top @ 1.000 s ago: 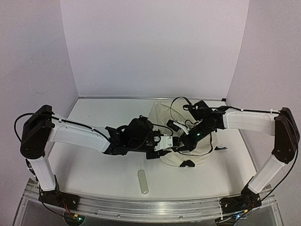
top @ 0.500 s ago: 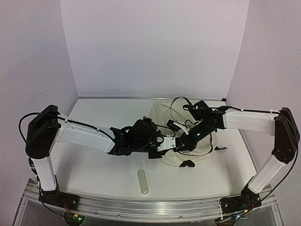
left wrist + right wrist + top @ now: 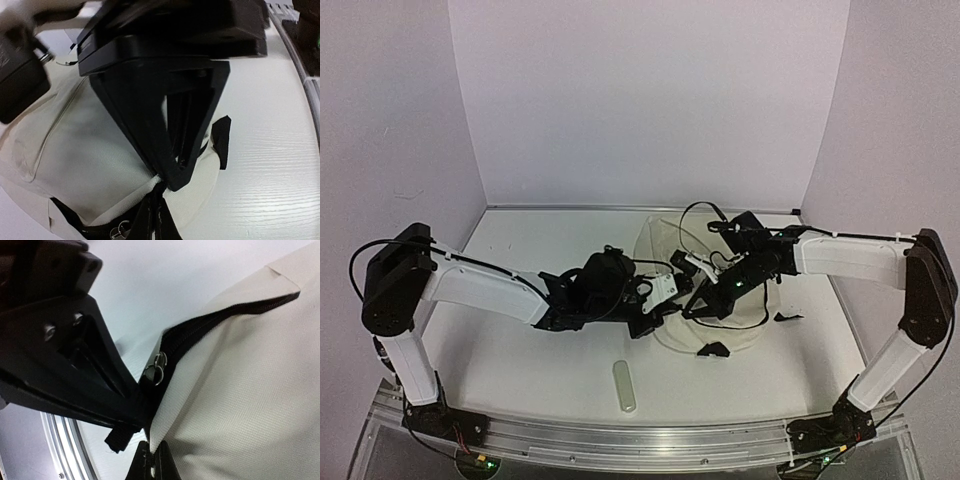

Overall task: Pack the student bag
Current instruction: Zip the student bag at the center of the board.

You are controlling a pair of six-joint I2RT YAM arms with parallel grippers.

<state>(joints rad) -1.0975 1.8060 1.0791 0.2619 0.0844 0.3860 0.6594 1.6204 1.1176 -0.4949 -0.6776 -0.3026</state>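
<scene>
My left hand (image 3: pixel 170 182) has just closed tight on the edge of the student bag (image 3: pixel 85 150), which lies on the table (image 3: pixel 270 150). My right hand (image 3: pixel 145 427) is clamped on its zipper side. I think the opening can begin.

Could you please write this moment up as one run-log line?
left gripper: shut on cream fabric backpack | right gripper: shut on its black zipper edge

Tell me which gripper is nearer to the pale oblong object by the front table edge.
Left. The left gripper pinches the student bag behind the pale oblong object; the right gripper grips it farther right.
</scene>
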